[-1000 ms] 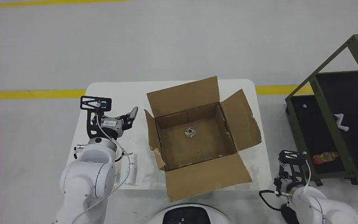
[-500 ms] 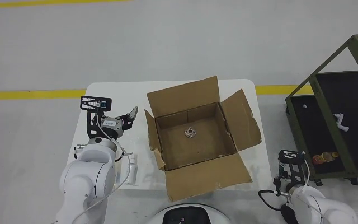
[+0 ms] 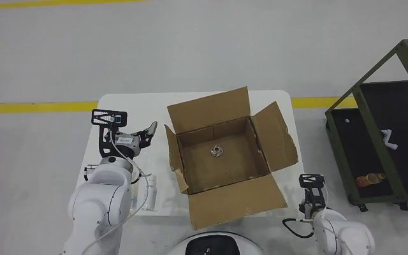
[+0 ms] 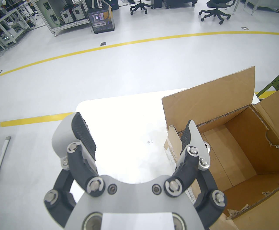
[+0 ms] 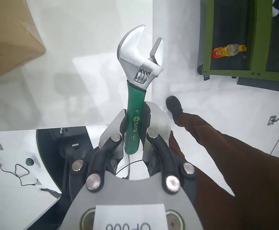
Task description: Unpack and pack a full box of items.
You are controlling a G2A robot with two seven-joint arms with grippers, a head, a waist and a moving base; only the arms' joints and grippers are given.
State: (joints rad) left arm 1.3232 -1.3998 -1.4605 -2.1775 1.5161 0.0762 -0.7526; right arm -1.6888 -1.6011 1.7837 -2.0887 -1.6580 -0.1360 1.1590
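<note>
White table (image 3: 127, 108) on a pale grey floor (image 3: 191, 44) carries the open cardboard box (image 3: 236, 197). It sits at the centre of the top view with all four flaps folded outward and ragged tears along its right side. On its bottom, near the middle, lies a small round metal part (image 3: 217, 151).

The wrench (image 5: 135, 95) is an adjustable one with a bright steel head, a ridged adjusting screw and a green handle. It stands up out of the right gripper (image 5: 135, 122), head away from the wrist, and the jaws are clamped on the handle. That gripper hangs off the table at the lower right of the top view, just past the corner of the box's near flap.

The left gripper (image 4: 133, 123) is held over the table's left part, at the left centre of the top view, near the box's left flap. Its jaws stand wide apart with nothing between them.

A yellow line (image 3: 51, 107) crosses the floor behind the table. A green-framed cart (image 3: 366, 134) with a black bed stands at the right edge of the top view, with an orange bottle (image 3: 370, 180) lying in it. Office chairs (image 4: 214, 12) and equipment racks (image 4: 72, 15) stand at the far side of the room.
</note>
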